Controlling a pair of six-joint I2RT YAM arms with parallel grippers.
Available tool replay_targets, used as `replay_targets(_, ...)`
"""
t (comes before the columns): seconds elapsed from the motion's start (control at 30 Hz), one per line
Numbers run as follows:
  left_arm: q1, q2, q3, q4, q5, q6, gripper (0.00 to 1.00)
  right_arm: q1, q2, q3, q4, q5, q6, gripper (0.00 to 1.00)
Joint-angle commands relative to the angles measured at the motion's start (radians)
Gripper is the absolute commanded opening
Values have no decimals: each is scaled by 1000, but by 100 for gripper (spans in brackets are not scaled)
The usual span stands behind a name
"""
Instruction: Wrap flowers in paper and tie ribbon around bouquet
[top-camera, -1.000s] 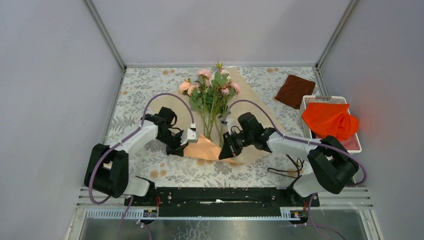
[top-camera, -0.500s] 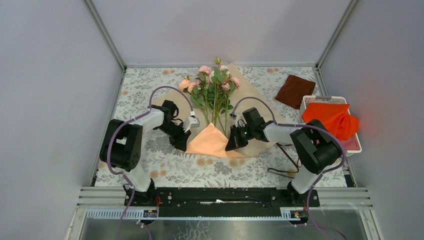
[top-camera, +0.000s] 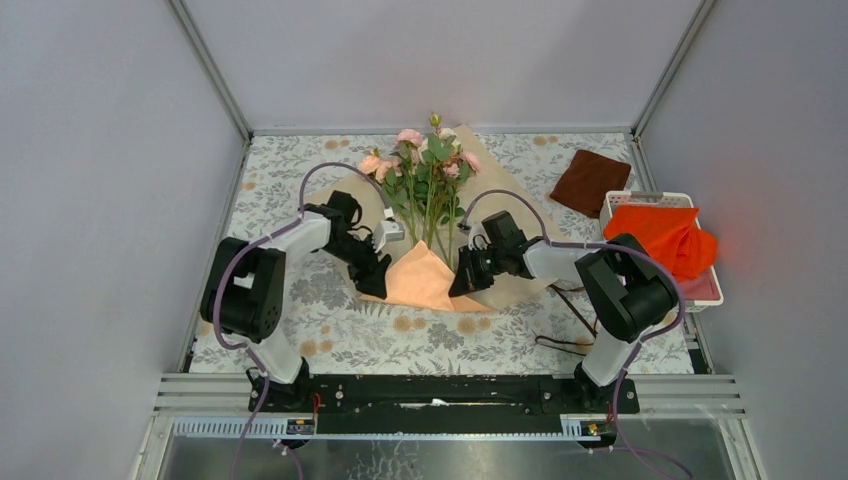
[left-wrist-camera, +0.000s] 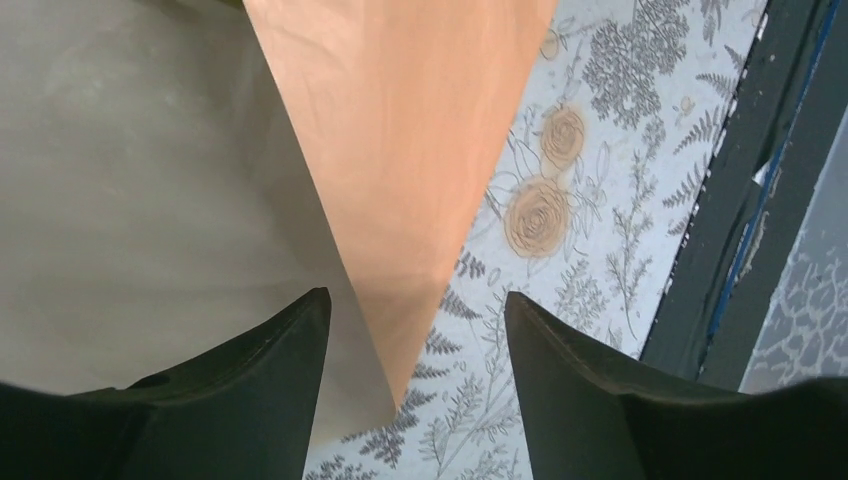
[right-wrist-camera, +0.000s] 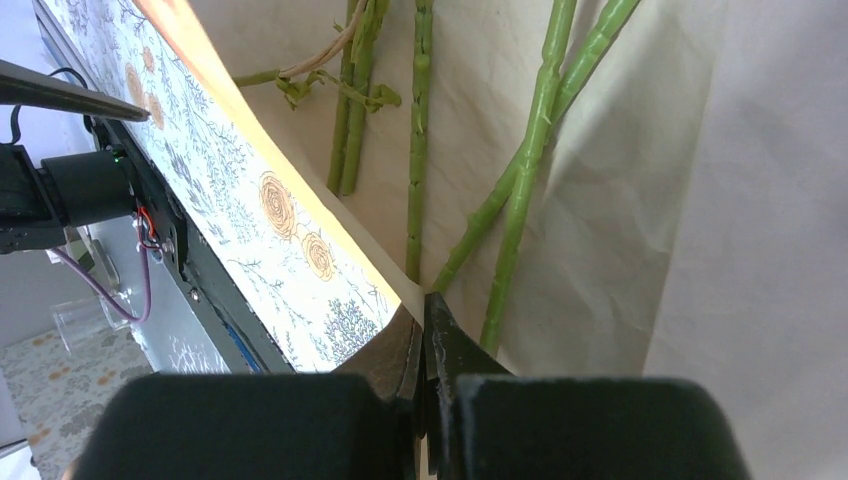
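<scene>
One flap of the paper (left-wrist-camera: 400, 130) lies unheld between your open left gripper (left-wrist-camera: 415, 296) jaws and may unfold, while your right gripper (right-wrist-camera: 425, 300) only pinches its edge.

Table (top-camera: 270, 190), floral-print top. Paper (top-camera: 425, 280) lies at centre, its near corner folded over, peach side up. Dark brown cloth (top-camera: 589, 180) at 2 o'clock, white basket (top-camera: 650, 196) at 3, thin dark ribbon (top-camera: 560, 345) looped at 4.

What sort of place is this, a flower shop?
Probably a robot test booth, not a shop: plain grey walls enclose one floral-clothed table, the left arm and right arm are bolted at its near edge, and flowers lie on a paper sheet between them.
</scene>
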Motion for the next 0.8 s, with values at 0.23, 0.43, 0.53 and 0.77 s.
replay_targets(0.23, -16, 55, -3, 197, 42, -195, 4, -7, -1, 69, -44, 36, -41, 0)
replay_targets(0.43, -16, 123, -9, 266, -104, -335, 0, -5, -112, 116, -234, 341, -30, 26)
replay_targets(0.53, -16, 155, -4, 269, -120, -357, 0, 34, -217, 142, -322, 602, -22, 34)
replay_targets(0.77, -16, 170, -15, 282, -144, -373, 0, 264, -205, 102, -87, 537, 9, 19)
